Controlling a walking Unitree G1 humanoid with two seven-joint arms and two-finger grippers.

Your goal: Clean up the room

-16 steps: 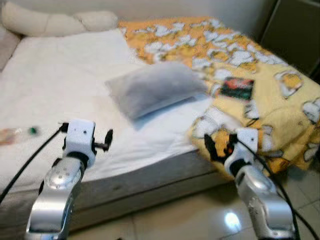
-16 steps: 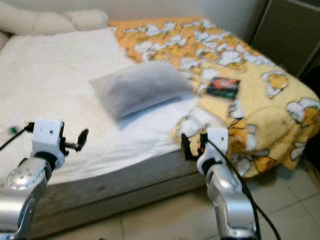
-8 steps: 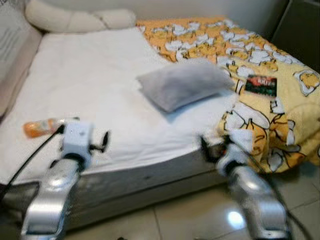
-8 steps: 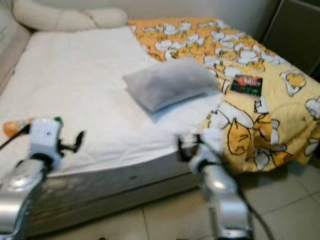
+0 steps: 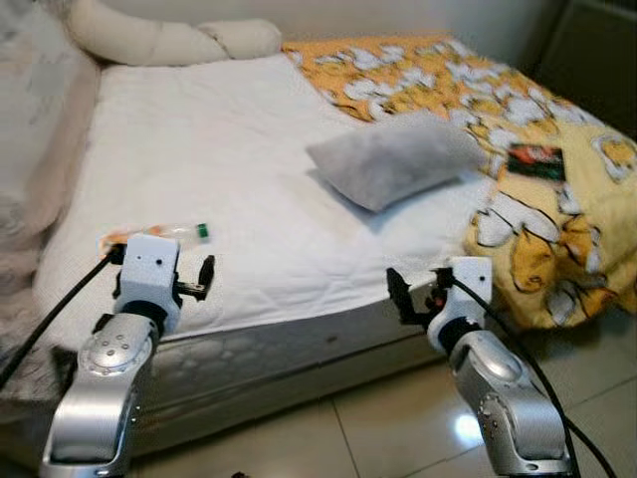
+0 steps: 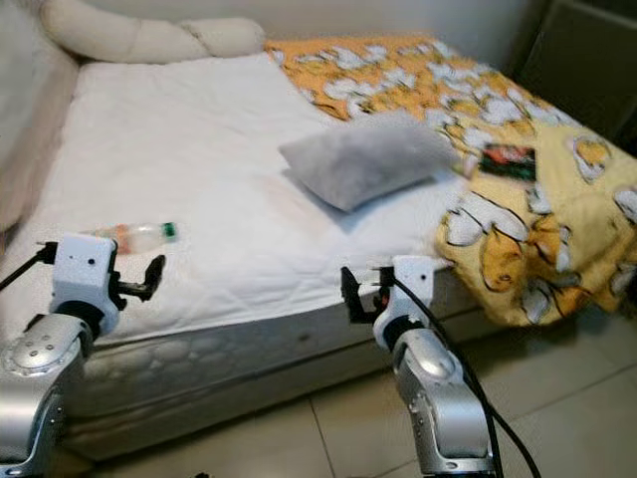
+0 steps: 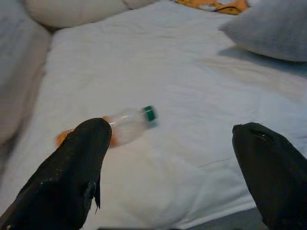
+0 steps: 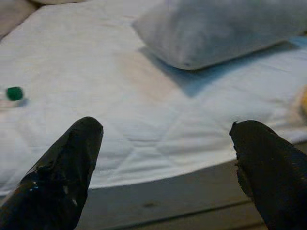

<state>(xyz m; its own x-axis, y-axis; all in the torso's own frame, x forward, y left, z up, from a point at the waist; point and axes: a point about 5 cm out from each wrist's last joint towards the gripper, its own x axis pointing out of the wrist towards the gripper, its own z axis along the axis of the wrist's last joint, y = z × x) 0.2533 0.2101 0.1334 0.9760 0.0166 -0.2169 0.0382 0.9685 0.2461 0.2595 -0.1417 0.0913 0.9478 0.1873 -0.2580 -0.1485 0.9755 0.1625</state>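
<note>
A clear plastic bottle (image 5: 159, 234) with a green cap and an orange label lies on its side on the white mattress (image 5: 199, 149), near the front left edge. My left gripper (image 7: 170, 130) hovers open just in front of the bottle, at the mattress edge. My right gripper (image 8: 165, 127) is open too, held low before the mattress front edge, facing a grey pillow (image 5: 398, 159). A yellow patterned blanket (image 5: 542, 229) covers the right side of the bed, with a small red and green packet (image 5: 535, 156) lying on it.
A long cream bolster (image 5: 169, 40) lies along the head of the bed. Beige padded fabric (image 5: 35, 129) rises at the left edge. A dark cabinet (image 5: 597, 50) stands at the far right. Glossy floor tiles (image 5: 378, 438) stretch below the bed.
The camera has swung left, so the whole bed has shifted right in the picture and the bottle is now in fuller view. Both arms hold the same pose.
</note>
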